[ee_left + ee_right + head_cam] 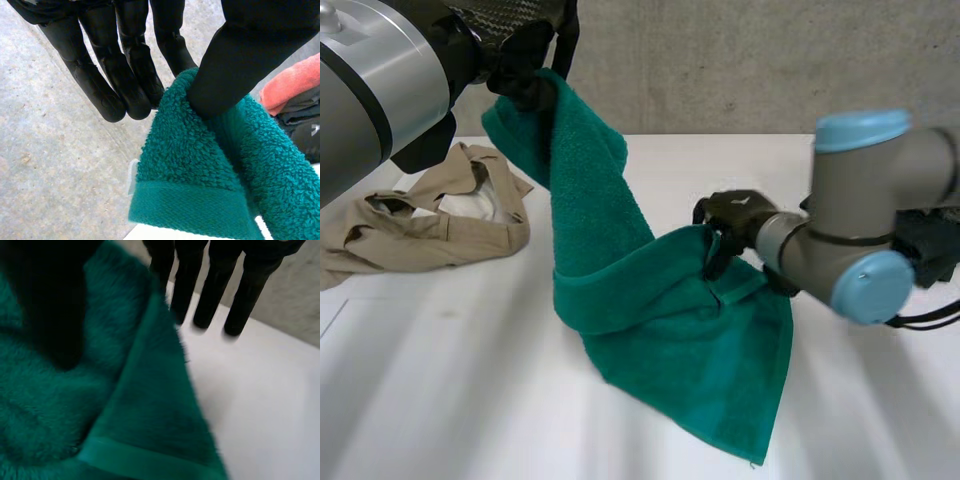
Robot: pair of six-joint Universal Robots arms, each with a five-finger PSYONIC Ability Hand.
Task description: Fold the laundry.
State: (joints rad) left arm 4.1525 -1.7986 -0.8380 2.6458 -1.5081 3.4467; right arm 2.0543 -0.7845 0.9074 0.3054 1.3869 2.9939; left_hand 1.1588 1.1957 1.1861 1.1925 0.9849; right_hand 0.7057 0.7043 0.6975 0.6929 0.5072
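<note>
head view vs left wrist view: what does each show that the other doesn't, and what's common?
Head view, not left wrist: the right hand pinching an edge of the green towel, the towel's lower part draped on the white table, and a beige garment lying beside it.
Left wrist, not head: a pink cloth beyond the towel, and the thumb of the left hand pressing the towel's corner against its straight fingers.
Both: the green towel and the left hand holding it up.

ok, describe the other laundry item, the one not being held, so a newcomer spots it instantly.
On the white table, look at the left side, near the robot's left arm. A crumpled garment lies there. It is tan, unlike the lifted green towel beside it.
</note>
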